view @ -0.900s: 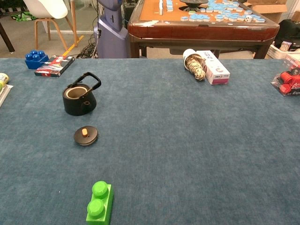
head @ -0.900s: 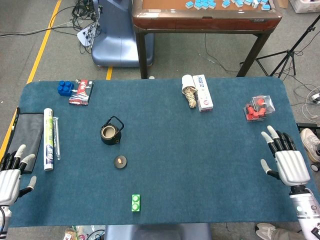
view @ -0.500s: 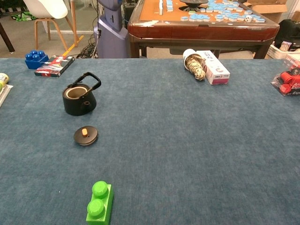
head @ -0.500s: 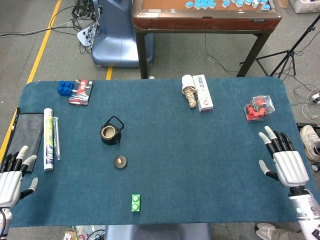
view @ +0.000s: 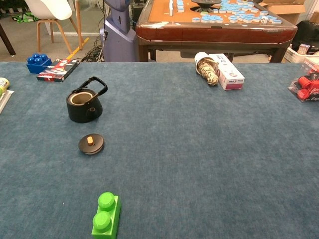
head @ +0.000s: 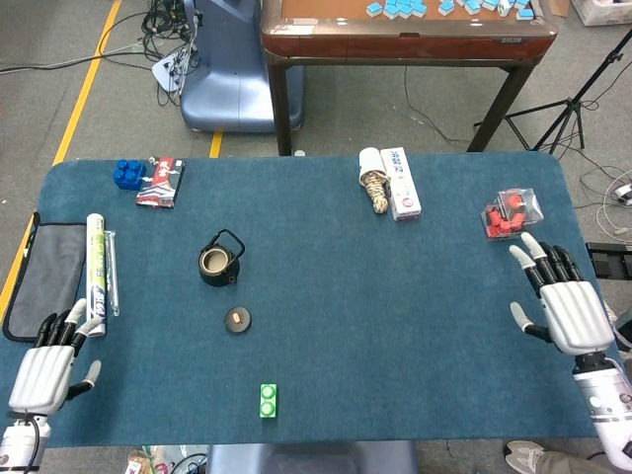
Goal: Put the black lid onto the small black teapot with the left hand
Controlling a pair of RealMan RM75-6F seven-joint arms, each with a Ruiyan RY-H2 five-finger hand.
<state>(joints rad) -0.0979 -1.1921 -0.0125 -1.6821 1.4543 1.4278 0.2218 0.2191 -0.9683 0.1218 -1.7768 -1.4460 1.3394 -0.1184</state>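
Black lid point(head: 237, 319), lying flat on the surface well to the right of the empty, spread-fingered left hand point(head: 46, 367) and just short of the open teapot point(head: 218, 262), offers only a small knob, so a sloppy pinch could slip or nudge the teapot.

I see the table point(head: 415, 326), covered in blue-green felt, standing on grey floor point(head: 89, 109). Beyond its far edge stands a brown wooden mahjong table point(view: 214, 27) with blue tiles point(view: 234, 10) on top. Far off the left robot hand point(head: 44, 370) side, a yellow floor line point(head: 89, 84), tangled cables point(head: 168, 20), and a white chair point(view: 50, 12).
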